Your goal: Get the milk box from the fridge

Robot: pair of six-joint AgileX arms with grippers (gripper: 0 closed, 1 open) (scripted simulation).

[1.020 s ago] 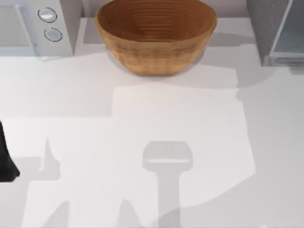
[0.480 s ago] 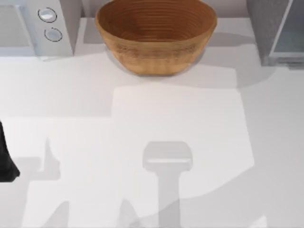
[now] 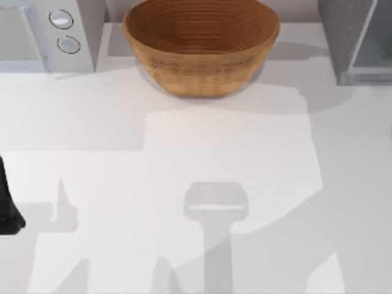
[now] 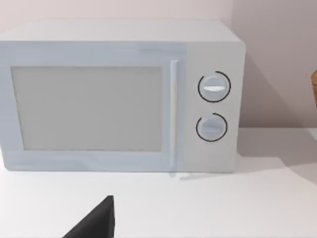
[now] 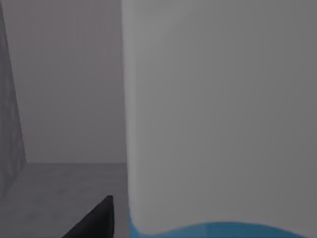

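The right gripper's dark fingertip [image 5: 94,220] pokes into the right wrist view, very close to the milk box [image 5: 218,114], a pale face with a blue band low down. The carton stands on a grey floor between grey walls, probably the inside of the fridge [image 3: 358,40], though this close view makes that hard to confirm. Whether these fingers are spread or closed on the carton cannot be told.

The left arm [image 3: 7,205] is parked at nine o'clock on the table's [image 3: 184,159] edge in the top view. One dark fingertip [image 4: 96,223] shows in the left wrist view; its jaw state cannot be told either.

Counted from above: one fridge, one wicker bowl, one white microwave.

The fridge, dark grey and speckled with a pale glassy door panel, sits at about one o'clock, in the far right corner.

The wicker bowl [image 3: 201,46] sits at twelve o'clock, with nothing visible inside it.

The microwave [image 3: 46,33] sits at eleven o'clock, with two round knobs; its door is shut in the left wrist view.
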